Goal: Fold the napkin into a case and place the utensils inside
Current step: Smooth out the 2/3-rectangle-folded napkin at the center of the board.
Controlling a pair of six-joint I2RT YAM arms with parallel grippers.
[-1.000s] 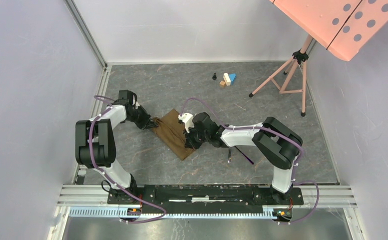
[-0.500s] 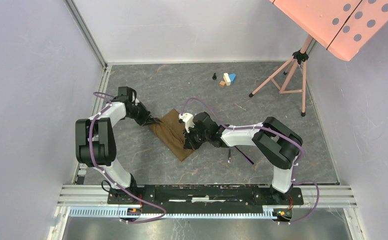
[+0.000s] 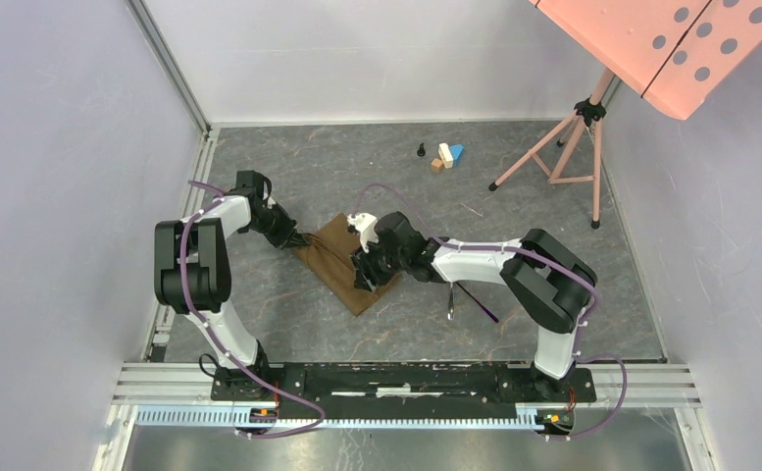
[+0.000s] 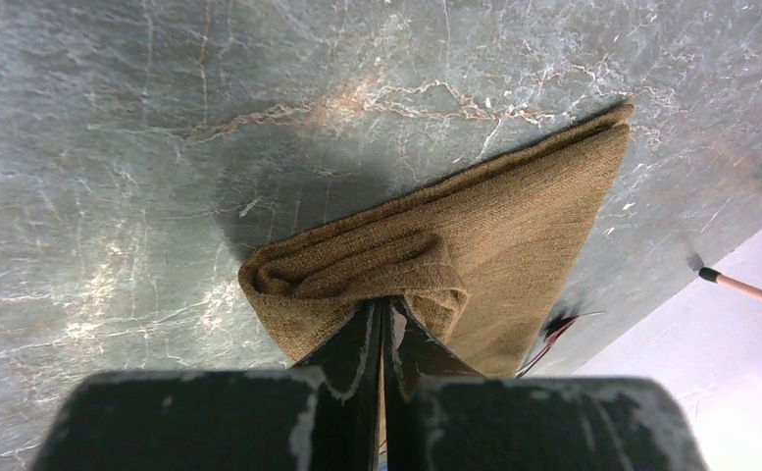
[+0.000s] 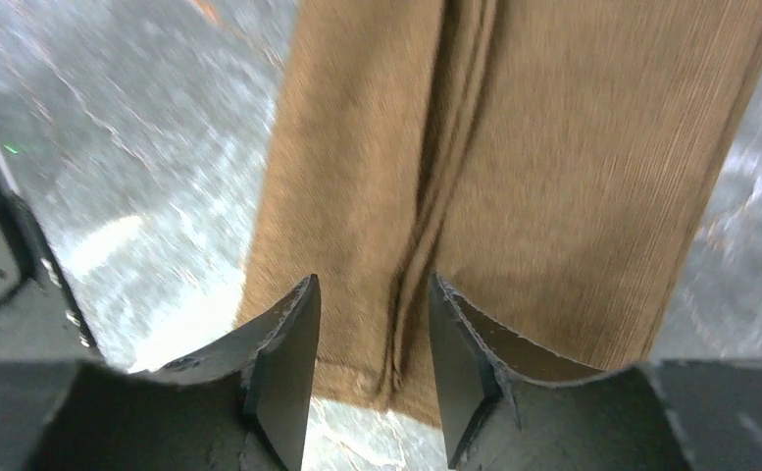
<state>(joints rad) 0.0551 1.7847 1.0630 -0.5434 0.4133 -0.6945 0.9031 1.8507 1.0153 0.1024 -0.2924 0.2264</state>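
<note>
The brown napkin (image 3: 337,263) lies folded into a broad rectangle on the grey floor, slanting from upper left to lower right. My left gripper (image 3: 303,238) is shut on its bunched left corner (image 4: 357,265), fingers pressed together. My right gripper (image 3: 367,270) hovers open over the napkin's other end (image 5: 573,196), its fingertips either side of a lengthwise crease and holding nothing. The utensils lie just right of the napkin beside my right forearm: the spoon's thin handle (image 3: 477,301) and the fork (image 3: 449,297). The spoon's bowl is hidden.
Small coloured toy blocks (image 3: 445,155) and a tiny black piece (image 3: 421,150) sit at the back. A pink tripod stand (image 3: 563,147) with a perforated pink board (image 3: 671,44) occupies the back right. Walls close in on both sides.
My right gripper has opened and let go of the napkin, shifting slightly up and left. The left gripper stays shut on the corner, having drawn it a little to the left.
</note>
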